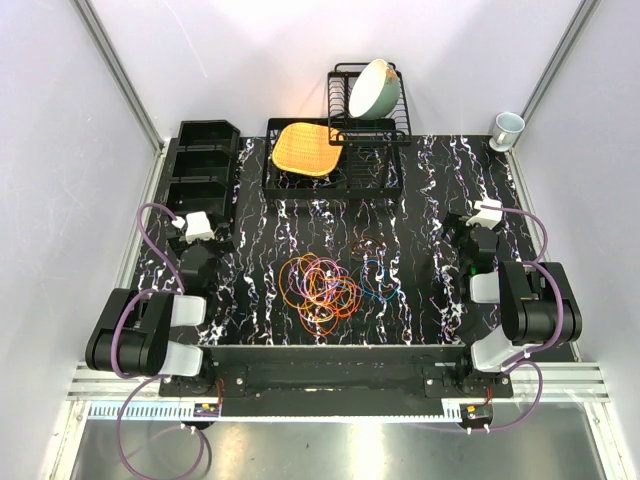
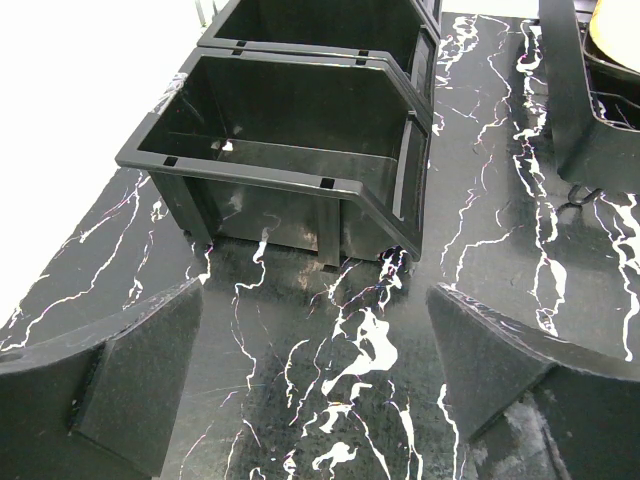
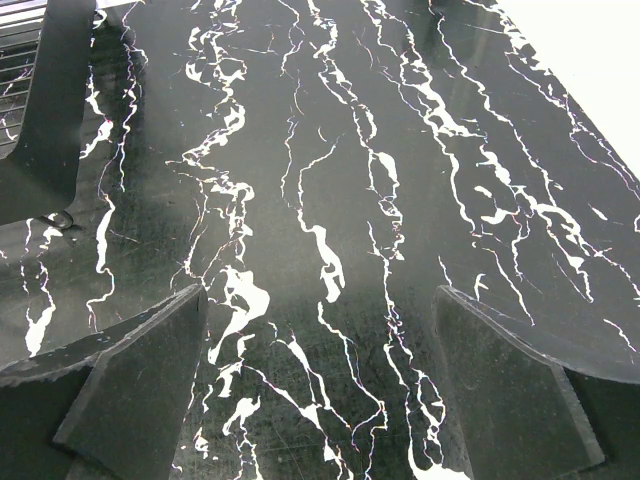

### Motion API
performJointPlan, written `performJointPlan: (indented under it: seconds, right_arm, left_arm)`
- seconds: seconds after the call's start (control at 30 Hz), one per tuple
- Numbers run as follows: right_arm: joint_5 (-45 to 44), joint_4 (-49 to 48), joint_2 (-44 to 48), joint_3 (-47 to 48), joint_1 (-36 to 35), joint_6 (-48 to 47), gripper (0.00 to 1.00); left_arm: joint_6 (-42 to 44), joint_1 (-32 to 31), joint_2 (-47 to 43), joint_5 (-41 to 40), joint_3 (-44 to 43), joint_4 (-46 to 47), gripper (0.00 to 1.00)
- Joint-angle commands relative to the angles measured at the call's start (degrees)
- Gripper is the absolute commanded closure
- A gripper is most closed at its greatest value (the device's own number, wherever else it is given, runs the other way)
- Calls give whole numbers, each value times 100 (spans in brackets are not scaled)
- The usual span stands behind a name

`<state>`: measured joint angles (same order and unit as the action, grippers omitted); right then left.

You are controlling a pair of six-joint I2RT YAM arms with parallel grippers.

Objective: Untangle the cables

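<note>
The cables (image 1: 325, 283) lie in a tangled heap of orange, red, yellow and purple loops at the middle of the black marbled table, with thin blue and red wires (image 1: 378, 276) trailing to their right. My left gripper (image 1: 197, 228) sits far left of the heap, open and empty; in the left wrist view (image 2: 315, 350) its fingers stand wide apart over bare table. My right gripper (image 1: 478, 222) sits far right of the heap, open and empty, also seen over bare table in the right wrist view (image 3: 320, 350). No cable shows in either wrist view.
Black stacking bins (image 1: 205, 160) stand at the back left, right in front of my left gripper (image 2: 290, 150). A black tray with a woven yellow mat (image 1: 306, 148) and a wire rack holding a green bowl (image 1: 374, 88) stand at the back. A cup (image 1: 507, 128) is back right.
</note>
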<state>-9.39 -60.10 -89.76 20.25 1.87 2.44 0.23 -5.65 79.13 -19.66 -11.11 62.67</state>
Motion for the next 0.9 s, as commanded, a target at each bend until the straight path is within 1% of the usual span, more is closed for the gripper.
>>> performJointPlan:
  seconds: [0.0, 0.37, 0.43, 0.47, 0.53, 0.57, 0.6, 0.63, 0.67, 0.7, 0.73, 0.77, 0.8, 0.83, 0.87]
  right_arm:
    - [25, -134, 63, 76, 6, 2, 0]
    - [16, -29, 72, 128, 6, -6, 0]
    - [-37, -186, 90, 6, 6, 20, 0]
    - [-37, -422, 133, -73, 6, 3, 0]
    - [42, -276, 536, -118, 6, -24, 0]
    - [147, 274, 729, -66, -2, -33, 0]
    - [226, 662, 1175, 135, -2, -50, 0]
    - [288, 1606, 1415, 285, -2, 45, 0]
    - [288, 2067, 1617, 434, -2, 212, 0]
    - [297, 2507, 2037, 758, -2, 648, 0]
    - [454, 3277, 2232, 909, -2, 896, 0]
    - [586, 3616, 2426, 1050, -2, 1169, 0]
    - [735, 3915, 2750, 1303, -2, 1876, 0]
    - [1328, 4335, 2892, 1410, -2, 2188, 0]
    - [1795, 4357, 3111, 1472, -2, 2417, 0]
  left_arm:
    - [-5, 3, -21, 24, -84, 412, 1]
    - [-5, 20, -21, 32, -84, 412, 1]
    - [-5, 20, -21, 32, -84, 412, 1]
    - [-5, 11, -21, 50, -101, 404, 1]
    - [-5, 20, -21, 50, -101, 395, 1]
    - [-5, 20, -21, 50, -101, 386, 1]
    - [3, 20, -21, 50, -93, 395, 1]
    - [-5, 20, -21, 76, -93, 386, 1]
    - [-5, 37, -21, 120, -119, 377, 1]
    - [-5, 72, -29, 138, -119, 334, 1]
    - [3, 64, -30, 155, -110, 351, 1]
    - [30, 73, -47, 234, -67, 420, 1]
    - [125, 47, -308, 461, -23, 351, 1]
    - [170, 20, -511, 550, 30, 246, 1]
    - [144, -23, -765, 420, 22, 45, 1]
